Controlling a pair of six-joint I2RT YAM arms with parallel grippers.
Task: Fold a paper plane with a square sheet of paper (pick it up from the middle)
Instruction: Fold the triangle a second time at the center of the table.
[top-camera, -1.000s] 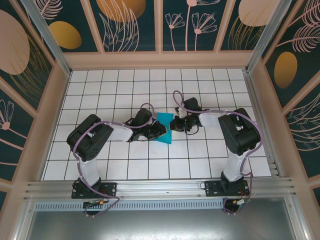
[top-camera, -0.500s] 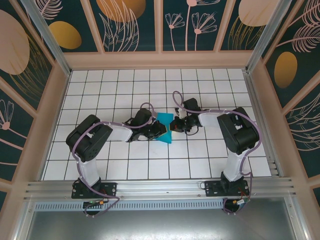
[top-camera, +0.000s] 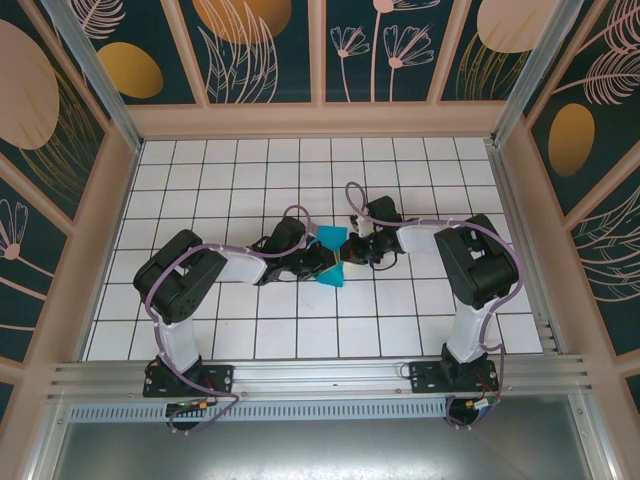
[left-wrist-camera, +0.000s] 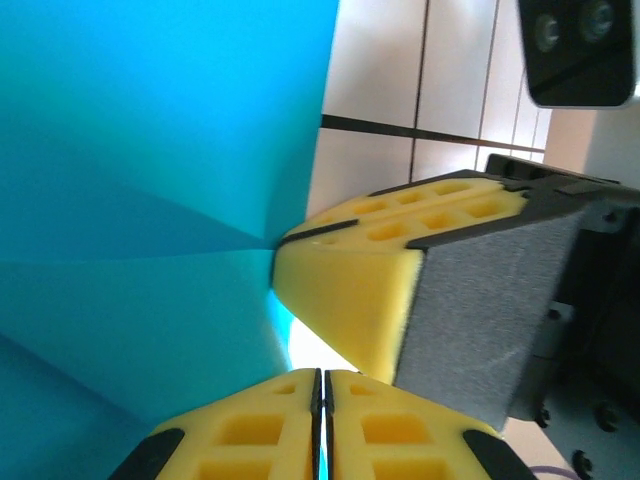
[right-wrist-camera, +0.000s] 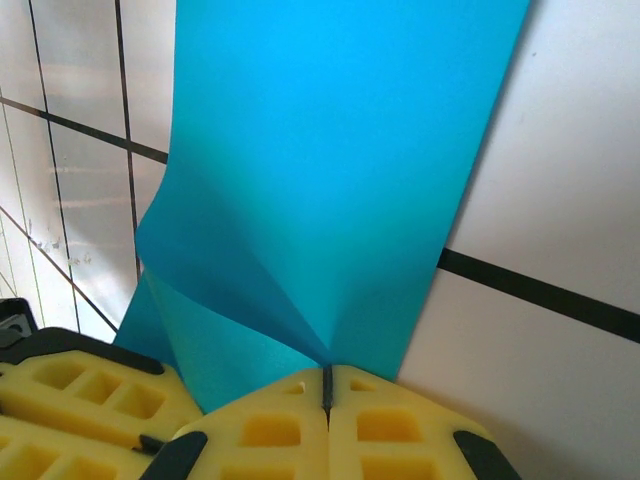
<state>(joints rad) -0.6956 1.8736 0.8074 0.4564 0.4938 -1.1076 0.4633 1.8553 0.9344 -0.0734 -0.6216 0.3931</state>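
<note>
The square sheet of paper (top-camera: 329, 238) is bright cyan and bent up off the grid table between both grippers at mid-table. My left gripper (top-camera: 325, 259) comes from the left and is part open at its edge. In the left wrist view the yellow jaws (left-wrist-camera: 320, 405) nearly meet, with a sliver of cyan between them and the sheet (left-wrist-camera: 150, 150) rising to the left. My right gripper (top-camera: 346, 250) is shut on the paper's opposite edge. In the right wrist view creases in the sheet (right-wrist-camera: 330, 150) converge at the jaw seam (right-wrist-camera: 326, 385). The two grippers nearly touch.
The table (top-camera: 400, 320) is white tiles with dark grid lines, enclosed on three sides by tall patterned panels (top-camera: 320, 120). Both arm bases stand on the near rail (top-camera: 320, 375). The right gripper's yellow finger (left-wrist-camera: 345, 290) crowds the left wrist view; the left gripper's fingers (right-wrist-camera: 70, 395) sit bottom left in the right wrist view.
The left gripper has edged right toward the right gripper, and the paper between them has bunched up, showing less flat area from above. The left gripper stays part open, the right one shut.
</note>
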